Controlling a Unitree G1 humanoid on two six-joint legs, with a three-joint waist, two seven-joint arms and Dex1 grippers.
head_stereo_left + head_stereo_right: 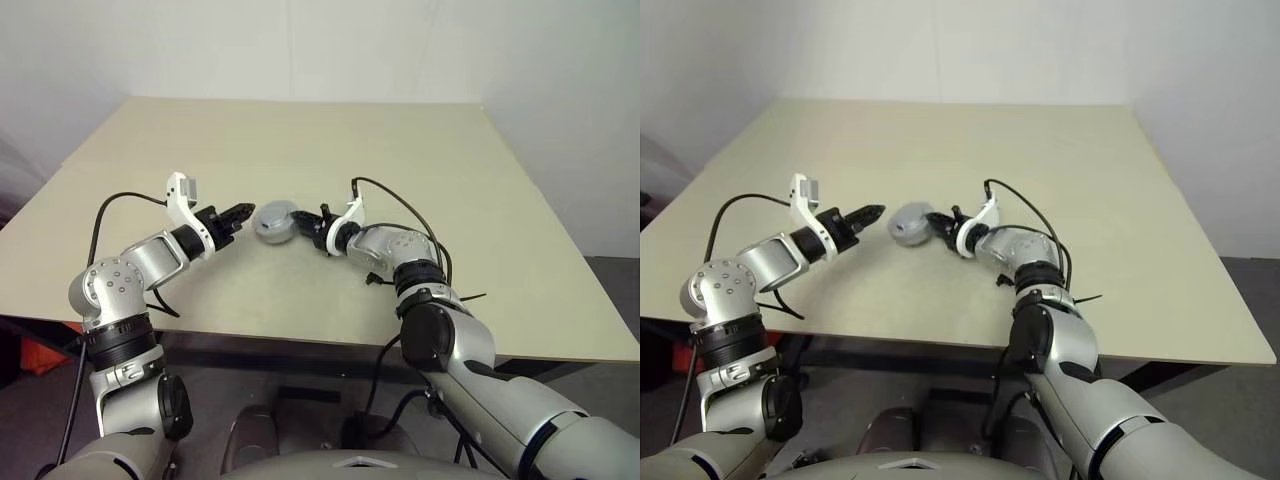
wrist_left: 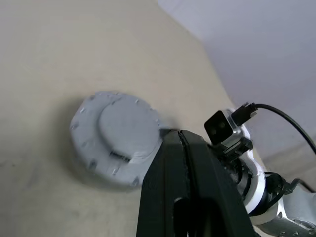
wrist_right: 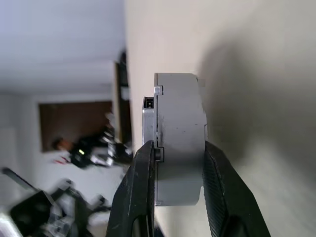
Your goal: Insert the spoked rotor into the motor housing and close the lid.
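A grey round unit [image 1: 274, 221] hangs over mid-table, between my two grippers. Its upper face is the lid [image 2: 114, 134], a grey disc with a notched edge and a raised centre. The lid lies on the motor housing [image 3: 180, 128], which shows edge-on in the right wrist view. My right gripper [image 1: 304, 226] is shut on this unit from the right, one finger [image 3: 142, 173] on each flat face. The unit hangs above the table. My left gripper [image 1: 247, 212] is shut and empty, its tip just left of the unit. The spoked rotor is hidden.
The beige table [image 1: 300, 140] reaches far back and to both sides, with a white wall behind it. Its front edge [image 1: 300, 340] runs close below the arms. Black cables [image 1: 395, 200] loop from both wrists over the table top.
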